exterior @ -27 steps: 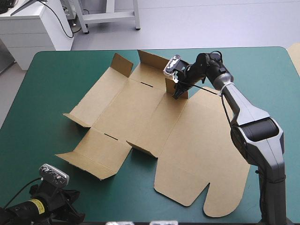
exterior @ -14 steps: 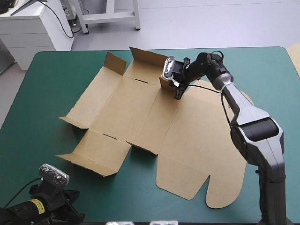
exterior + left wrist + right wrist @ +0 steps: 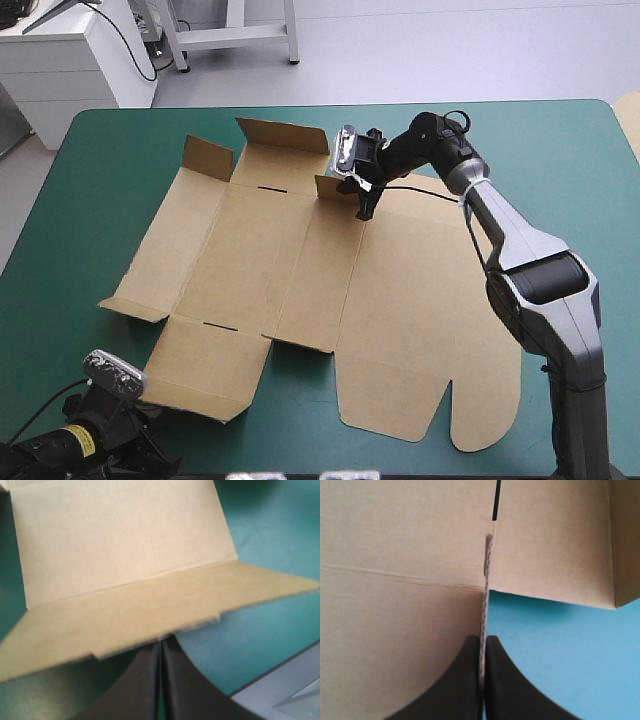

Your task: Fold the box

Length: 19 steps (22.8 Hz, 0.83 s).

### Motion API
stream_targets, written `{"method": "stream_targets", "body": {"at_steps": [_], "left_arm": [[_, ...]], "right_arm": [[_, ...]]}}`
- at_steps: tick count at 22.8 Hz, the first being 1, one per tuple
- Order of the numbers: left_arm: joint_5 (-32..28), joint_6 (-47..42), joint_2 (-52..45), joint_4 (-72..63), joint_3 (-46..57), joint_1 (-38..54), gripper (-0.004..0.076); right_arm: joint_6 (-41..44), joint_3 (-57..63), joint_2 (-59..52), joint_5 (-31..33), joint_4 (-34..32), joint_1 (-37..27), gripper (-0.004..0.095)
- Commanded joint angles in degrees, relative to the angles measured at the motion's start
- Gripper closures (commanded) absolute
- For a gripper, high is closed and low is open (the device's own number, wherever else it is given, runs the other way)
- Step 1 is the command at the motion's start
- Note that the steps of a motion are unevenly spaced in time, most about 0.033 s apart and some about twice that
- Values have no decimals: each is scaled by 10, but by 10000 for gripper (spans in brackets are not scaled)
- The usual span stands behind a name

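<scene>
Brown box (image 3: pixel 250 260) mostly flat; right claw (image 3: pixel 362 205) pinching raised flap (image 3: pixel 333 186)

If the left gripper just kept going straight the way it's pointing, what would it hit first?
The box: its nearest flap's edge lies right ahead of the shut left gripper, though whether level with it is unclear.

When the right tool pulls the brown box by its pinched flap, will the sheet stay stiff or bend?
The box probably stays fairly stiff: its panels lie flat. It likely bends first at creases, where flaps stand up. Its edge in the right tool looks thin, so probably light and easy to slide.
</scene>
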Motion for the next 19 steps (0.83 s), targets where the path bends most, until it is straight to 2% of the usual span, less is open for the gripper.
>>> {"method": "stream_targets", "body": {"at_steps": [1, 9, 17, 19], "left_arm": [[-24, -1, 5, -8, -14, -3, 731], [-24, -1, 5, -8, -14, -3, 731], [-24, -1, 5, -8, -14, -3, 731], [-24, -1, 5, -8, -14, -3, 731]], "right_arm": [[-14, -31, -40, -5, 26, 23, 929], [-10, -72, -40, -5, 25, 88, 929], [-10, -72, -37, -29, 23, 94, 929], [-8, -72, -37, -30, -2, 94, 929]]}}
